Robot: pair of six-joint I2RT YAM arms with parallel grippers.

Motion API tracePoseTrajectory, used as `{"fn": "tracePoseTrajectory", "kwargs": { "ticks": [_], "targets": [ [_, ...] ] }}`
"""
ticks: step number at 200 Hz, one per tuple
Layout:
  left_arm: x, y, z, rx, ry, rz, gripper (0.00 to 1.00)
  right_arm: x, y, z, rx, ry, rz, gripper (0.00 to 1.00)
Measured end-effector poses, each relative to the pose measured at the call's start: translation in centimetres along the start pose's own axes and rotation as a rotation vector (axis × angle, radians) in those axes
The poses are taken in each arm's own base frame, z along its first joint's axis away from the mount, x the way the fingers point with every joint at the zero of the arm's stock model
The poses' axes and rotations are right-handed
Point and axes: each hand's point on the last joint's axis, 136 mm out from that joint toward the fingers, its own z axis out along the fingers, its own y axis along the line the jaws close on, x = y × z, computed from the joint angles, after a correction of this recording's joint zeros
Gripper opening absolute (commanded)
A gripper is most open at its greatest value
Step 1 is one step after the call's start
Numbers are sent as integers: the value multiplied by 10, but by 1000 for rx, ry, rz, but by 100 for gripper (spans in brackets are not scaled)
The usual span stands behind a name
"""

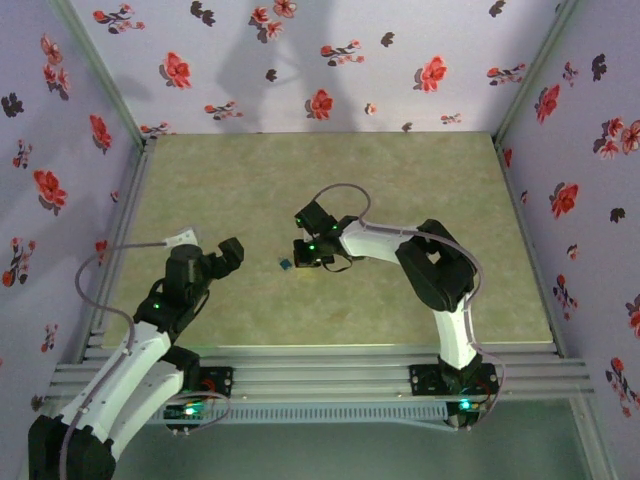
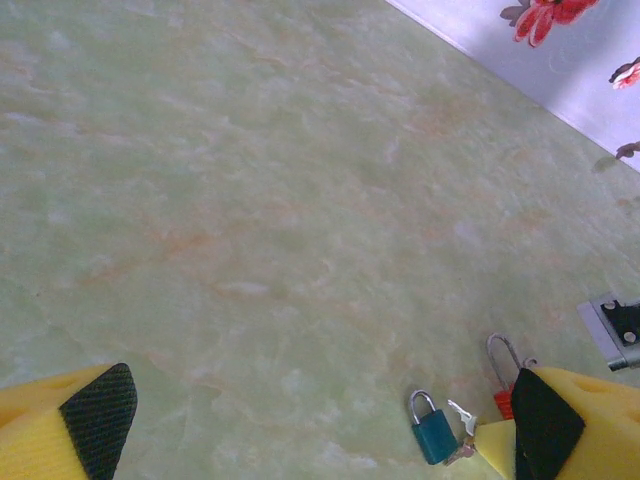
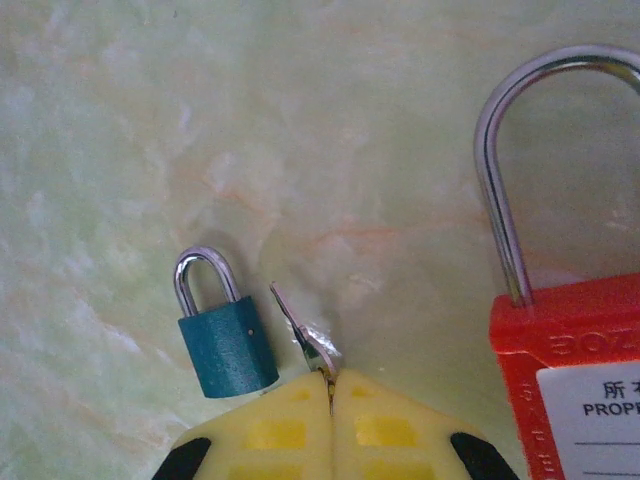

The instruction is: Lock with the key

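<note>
In the right wrist view my right gripper [image 3: 332,385] is shut on the key [image 3: 300,325]. The thin silver blade sticks out of the fingertips up and to the left, low over the table, and its head is pinched out of sight. A red padlock [image 3: 570,360] with a tall steel shackle lies just right of the fingertips. From above, the right gripper [image 1: 300,262] points down at mid-table. My left gripper [image 1: 222,252] hovers to the left, open wide and holding nothing. Its wrist view shows the red padlock [image 2: 503,403] and the key [image 2: 462,413] by its right finger.
A small teal padlock [image 3: 228,350] with a closed shackle lies just left of the key; it is also a blue speck [image 1: 286,264] from above. The pale green marbled tabletop [image 1: 330,190] is enclosed by floral walls [image 1: 300,60] on three sides.
</note>
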Motion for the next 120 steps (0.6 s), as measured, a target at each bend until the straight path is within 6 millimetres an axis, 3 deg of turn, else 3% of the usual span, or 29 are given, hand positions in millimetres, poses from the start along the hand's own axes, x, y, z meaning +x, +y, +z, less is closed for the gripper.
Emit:
{"fn": "tracePoseTrajectory", "kwargs": {
  "ticks": [74, 120],
  "targets": [
    [1, 2, 1, -9, -1, 1, 100, -4, 1, 4, 15, 19, -15, 0],
    [1, 3, 1, -13, -4, 1, 100, -4, 0, 4, 23, 25, -28, 7]
  ]
}}
